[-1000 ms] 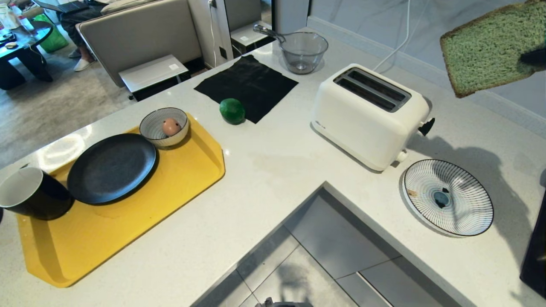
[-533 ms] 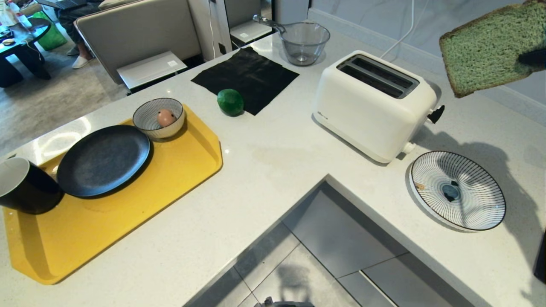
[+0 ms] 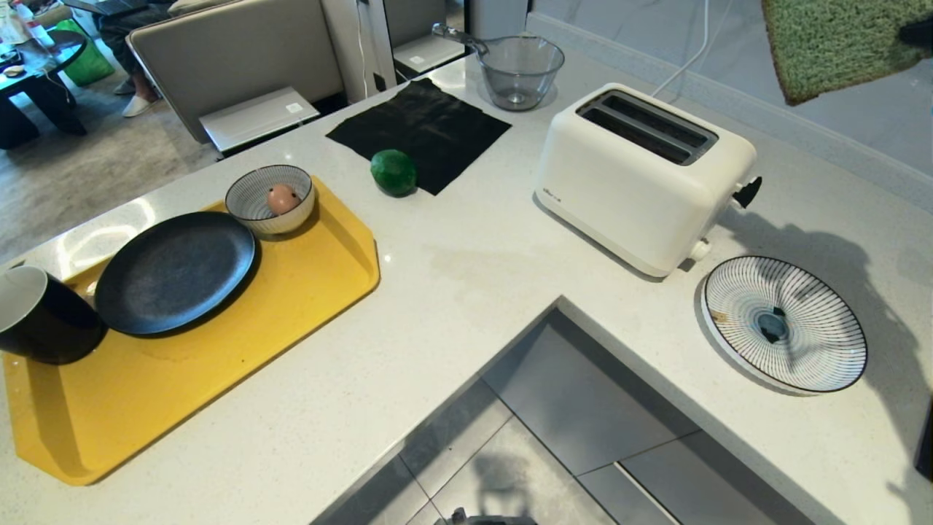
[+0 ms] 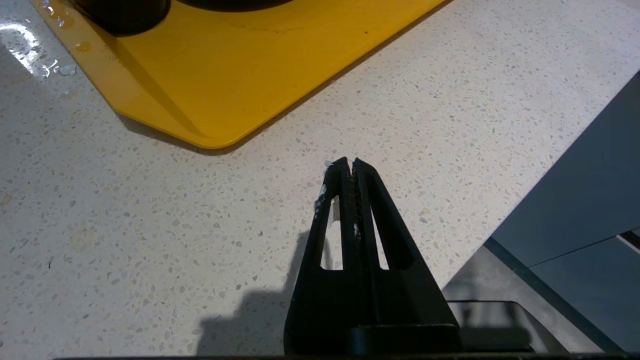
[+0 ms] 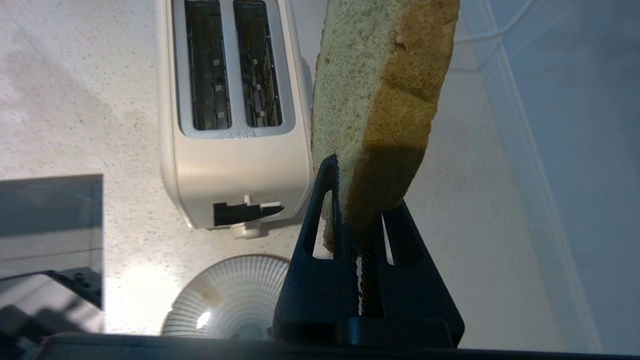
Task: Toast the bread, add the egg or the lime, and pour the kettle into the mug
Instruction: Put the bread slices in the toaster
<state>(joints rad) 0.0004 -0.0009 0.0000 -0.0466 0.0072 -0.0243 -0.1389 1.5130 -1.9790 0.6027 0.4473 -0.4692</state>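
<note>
— Higher now: the bread (image 3: 831, 44) sits further up in the head view than a moment ago, with only its lower part showing at the top right corner. The whole counter has also slid a little across that view, so the camera itself has shifted; the toaster (image 3: 649, 179) and the rest have not been pushed.

— Who has the slice?

— The right gripper (image 5: 357, 200). Its fingers pinch one end of the bread, crust edge toward the wrist camera, so the slice hangs on edge, well above the counter and off to one side of the toaster. Both slots look empty.

— And the other arm?

— Parked. The left gripper (image 4: 348, 165) hovers over bare counter near the corner of the yellow tray (image 3: 328, 270), fingers pressed together on nothing.

— So what does the lift mean?

— My guess is that toasting is only beginning: the slice seems raised to clear the toaster's top before being carried over a slot. It needs lining up with the slot first, since it looks thick for the opening.

— The rest?

— Untouched. The lime (image 3: 393, 172) lies by the black cloth (image 3: 419, 131), the egg (image 3: 282, 198) in its small bowl (image 3: 251, 211) on the tray, the mug (image 3: 44, 324) at the tray's far left. The glass kettle stands behind the cloth.
</note>
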